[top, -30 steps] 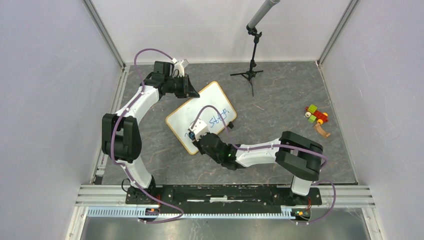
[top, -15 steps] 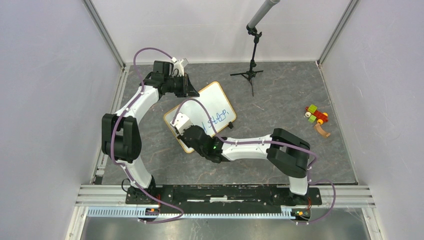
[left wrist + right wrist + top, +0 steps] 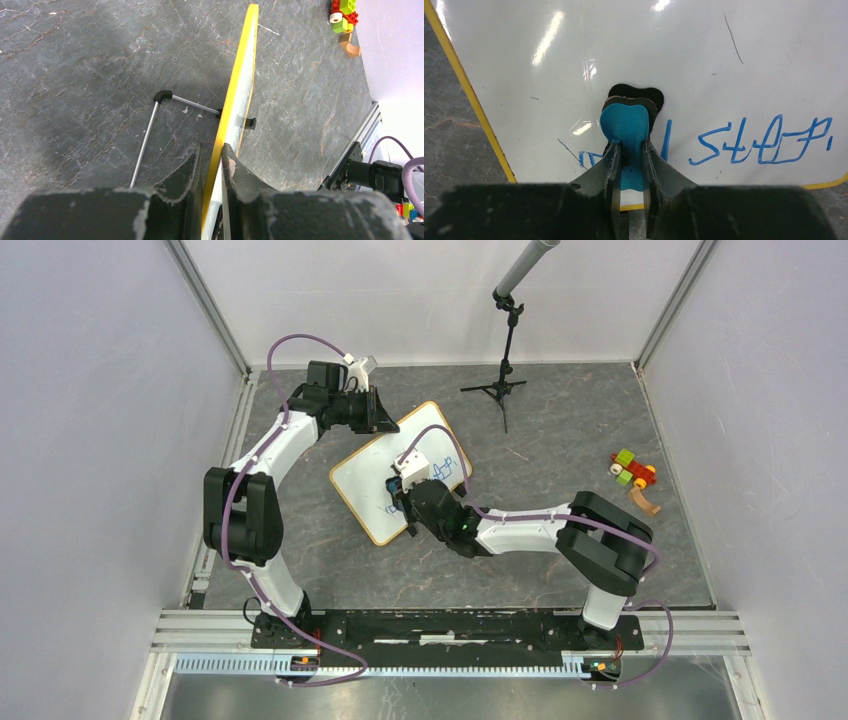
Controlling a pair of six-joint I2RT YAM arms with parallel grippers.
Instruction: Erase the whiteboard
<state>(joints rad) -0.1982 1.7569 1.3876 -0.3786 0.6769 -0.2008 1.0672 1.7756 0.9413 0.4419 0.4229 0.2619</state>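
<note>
The whiteboard (image 3: 362, 483), white with a yellow-orange frame, stands tilted on the grey table at the middle left. My left gripper (image 3: 383, 424) is shut on its upper edge; the left wrist view shows the board edge-on (image 3: 241, 75) between the two fingers of that gripper (image 3: 212, 161). My right gripper (image 3: 400, 490) is shut on a blue eraser (image 3: 626, 122), whose black pad is pressed against the board face (image 3: 624, 45). Blue handwriting (image 3: 756, 146) runs along the lower part of the board, to the right of the eraser, with part of a blue letter to its left.
A black tripod stand (image 3: 505, 382) rises at the back centre. A cluster of coloured toy blocks (image 3: 632, 472) lies at the right, also in the left wrist view (image 3: 344, 11). The board's thin wire support (image 3: 149, 132) rests on the table behind it. Walls enclose three sides.
My right gripper swept the eraser left across the board's lower part, then back right toward the writing. The left gripper and the board stayed put.
</note>
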